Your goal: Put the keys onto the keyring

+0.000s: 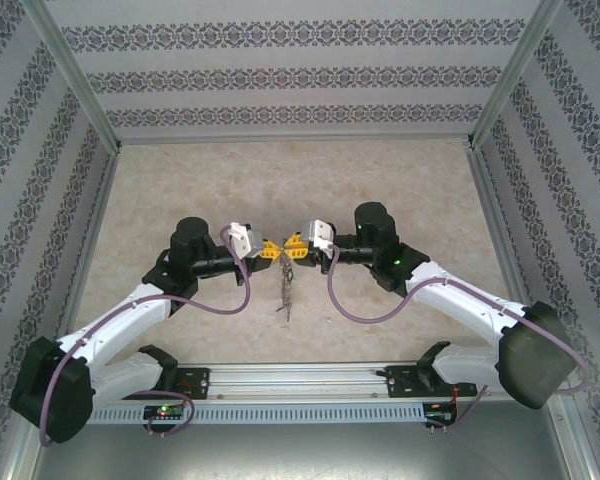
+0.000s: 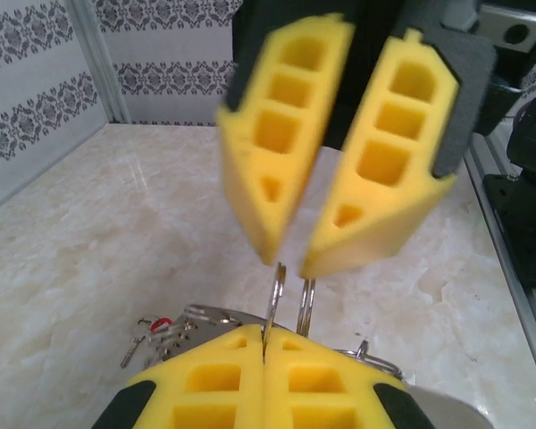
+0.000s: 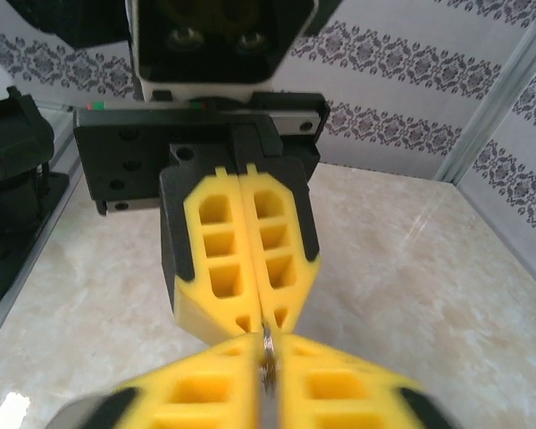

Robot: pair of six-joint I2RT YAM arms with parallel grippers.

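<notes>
Item: keyring (image 2: 274,299), centre of frame, between both pincers. I have the left gripper (image 1: 276,249) clamped fully shut on its wire. Right gripper (image 1: 294,246): jaws parted slightly, ring at its tips. The keys (image 1: 285,295) hang just below centre.

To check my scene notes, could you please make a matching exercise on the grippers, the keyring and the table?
1 left gripper
2 right gripper
3 keyring
4 table

A marbled beige
B fingers slightly apart
C thin metal, between both grippers
D shut on the keyring

Pairs: 1-D, 2-B, 3-C, 4-A.
</notes>
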